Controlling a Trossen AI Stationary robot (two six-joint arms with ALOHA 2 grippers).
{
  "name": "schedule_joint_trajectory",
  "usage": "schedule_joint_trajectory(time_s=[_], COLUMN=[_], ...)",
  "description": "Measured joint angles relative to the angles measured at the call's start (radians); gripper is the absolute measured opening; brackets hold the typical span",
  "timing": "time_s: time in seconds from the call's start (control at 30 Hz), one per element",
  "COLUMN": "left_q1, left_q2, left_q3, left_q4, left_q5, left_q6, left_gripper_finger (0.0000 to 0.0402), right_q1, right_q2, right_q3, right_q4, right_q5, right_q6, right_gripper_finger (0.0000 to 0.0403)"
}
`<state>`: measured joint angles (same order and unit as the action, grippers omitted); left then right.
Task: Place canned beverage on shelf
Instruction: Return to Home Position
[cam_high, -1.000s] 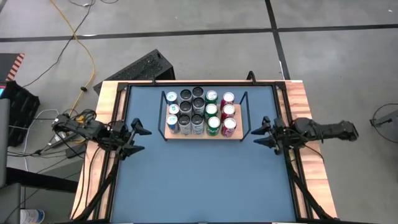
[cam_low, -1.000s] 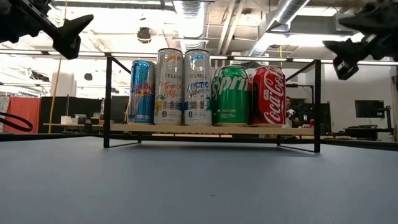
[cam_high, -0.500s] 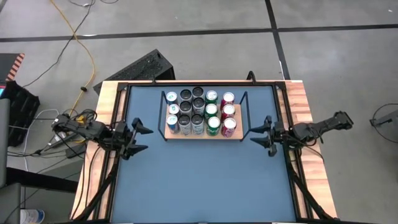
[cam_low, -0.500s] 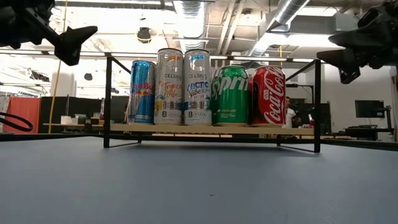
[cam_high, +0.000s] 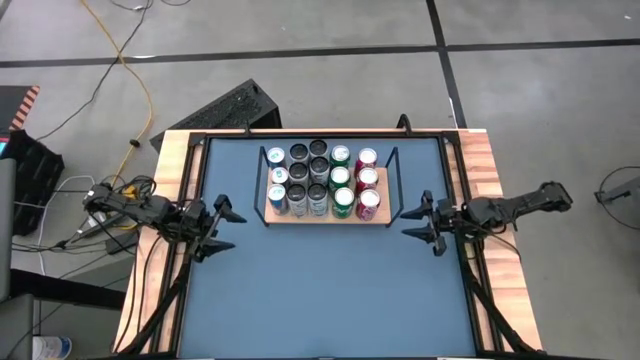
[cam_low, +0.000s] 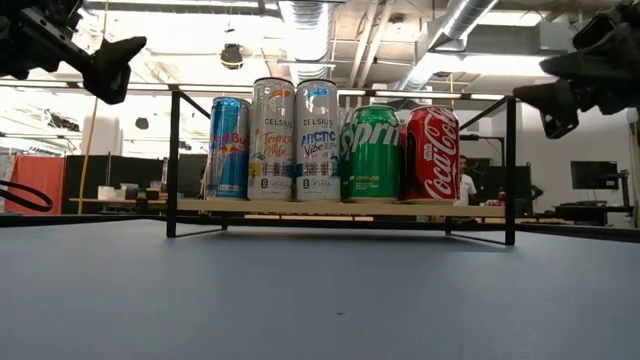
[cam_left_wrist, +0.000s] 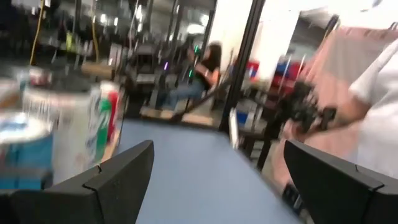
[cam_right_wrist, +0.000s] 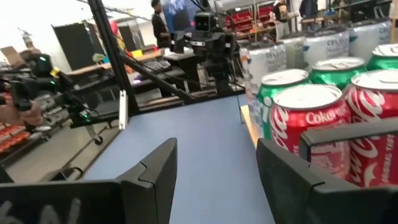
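The shelf (cam_high: 325, 214), a light-wood board in a black wire frame, stands on its frame feet on the blue tabletop toward the far edge. Several cans stand upright on it in rows: red Coca-Cola cans (cam_low: 430, 155), green Sprite cans (cam_low: 370, 155), silver Celsius cans (cam_low: 295, 140) and a blue Red Bull can (cam_low: 228, 148). My left gripper (cam_high: 232, 229) hovers open and empty left of the shelf, its fingers wide apart in its wrist view (cam_left_wrist: 217, 180). My right gripper (cam_high: 405, 224) hovers open and empty right of the shelf, beside the Coca-Cola cans (cam_right_wrist: 311, 118).
Bare blue tabletop (cam_high: 320, 290) spreads in front of the shelf to the near edge. Wooden strips (cam_high: 170, 200) and black rails border the table. A black box lies on the floor behind. A person's sleeve (cam_left_wrist: 379, 99) shows beyond the table.
My right gripper has rolled about its own pointing line and swung slightly, its fingertips now standing farther apart in the high view's plane; it stays open and empty beside the shelf. The cans and the shelf have kept still.
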<state>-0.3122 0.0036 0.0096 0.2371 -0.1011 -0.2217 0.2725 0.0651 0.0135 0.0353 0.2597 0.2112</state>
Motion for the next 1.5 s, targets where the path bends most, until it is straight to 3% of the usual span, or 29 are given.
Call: schedule_joint_trajectory(time_s=[0.27, 0.43, 0.9, 1.03, 1.17, 1.37, 1.5], left_q1=[0.0, 0.0, 0.0, 0.0, 0.0, 0.0, 0.0], left_q2=[0.0, 0.0, 0.0, 0.0, 0.0, 0.001, 0.001], left_q3=[-0.001, -0.001, -0.003, -0.003, -0.003, -0.003, -0.003], left_q4=[-0.096, -0.138, -0.172, -0.167, -0.165, -0.164, -0.164], left_q5=[-0.138, -0.14, -0.121, -0.157, -0.192, -0.192, -0.192], left_q6=[0.077, 0.134, 0.168, 0.193, 0.159, -0.049, -0.098], left_gripper_finger=[0.0346, 0.0346, 0.0346, 0.0346, 0.0346, 0.0346, 0.0346], right_q1=[-0.014, -0.013, -0.047, -0.047, -0.047, -0.045, -0.044], right_q2=[0.088, 0.1, 0.1, 0.1, 0.1, 0.1, 0.1], right_q3=[0.0, 0.0, -0.001, -0.001, -0.001, -0.001, -0.001], right_q4=[0.0, 0.0, 0.002, 0.002, 0.002, 0.002, 0.002], right_q5=[-0.001, -0.001, 0.0, 0.0, 0.0, 0.001, 0.001], right_q6=[0.035, 0.076, -0.003, -0.015, -0.072, -0.108, -0.107], right_gripper_finger=[0.0207, 0.0207, 0.0207, 0.0207, 0.0207, 0.0207, 0.0207])
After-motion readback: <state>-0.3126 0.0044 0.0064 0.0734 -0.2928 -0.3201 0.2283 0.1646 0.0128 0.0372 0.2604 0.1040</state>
